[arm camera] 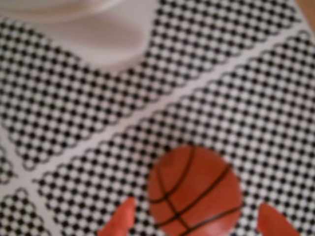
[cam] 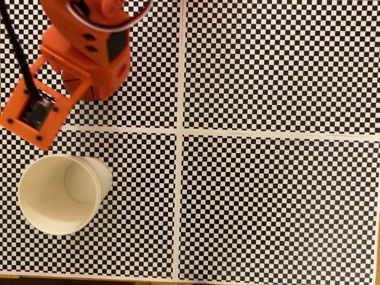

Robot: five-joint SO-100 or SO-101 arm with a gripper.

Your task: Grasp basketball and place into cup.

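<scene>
In the wrist view the basketball [arm camera: 194,189], orange-red with thin black seams, rests on the checkered mat near the bottom edge. My gripper [arm camera: 197,223] is open, with one orange fingertip [arm camera: 120,221] left of the ball and the other right of it, a small gap showing on each side. The cream-white cup [arm camera: 108,29] is blurred at the top of that view. In the fixed view the cup [cam: 56,222] stands upright at the lower left with nothing in it. The orange arm [cam: 89,53] hangs over the upper left there and hides part of the ball.
A black-and-white checkered mat [cam: 273,202] covers the table, split by white strips into four panels. A black cable [cam: 15,41] runs along the arm at the far left. The table's wooden front edge shows along the bottom of the fixed view.
</scene>
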